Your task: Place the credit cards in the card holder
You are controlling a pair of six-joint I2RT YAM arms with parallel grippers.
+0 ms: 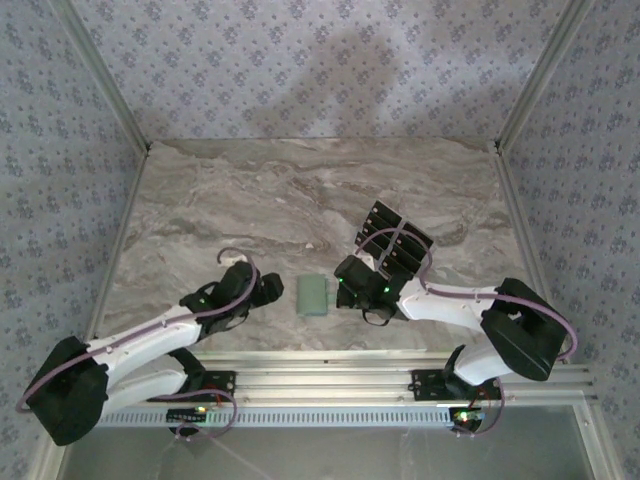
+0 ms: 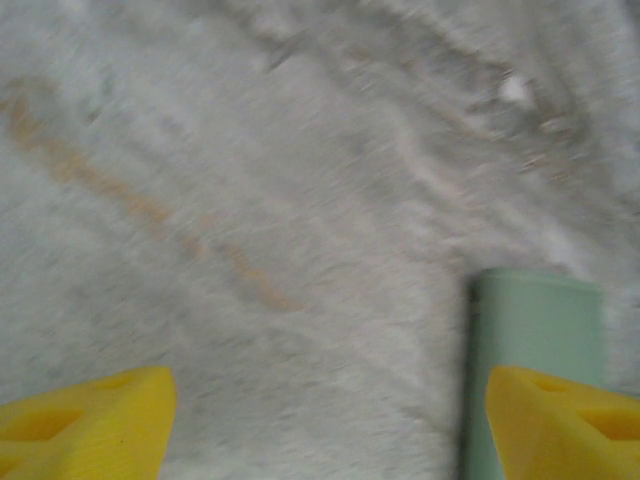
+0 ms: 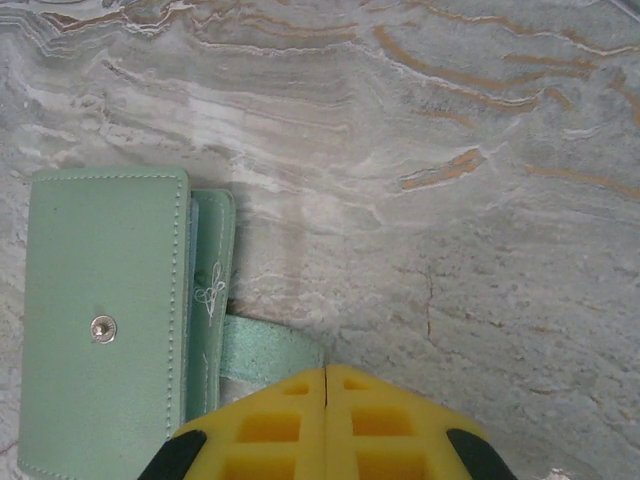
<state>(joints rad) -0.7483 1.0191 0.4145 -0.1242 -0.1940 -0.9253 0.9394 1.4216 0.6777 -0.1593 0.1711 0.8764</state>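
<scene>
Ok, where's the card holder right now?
Top view: the card holder lies flat near the front edge of the table, between the left tool and right tool.

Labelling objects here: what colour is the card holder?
The card holder is pale sage green, clearest in the right wrist view.

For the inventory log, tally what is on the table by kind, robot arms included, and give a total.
Card holder: 1
Pile of black credit cards: 1 (the cards overlap too much to count singly)
Robot arms: 2, the left arm and the right arm
Total: 4
</scene>
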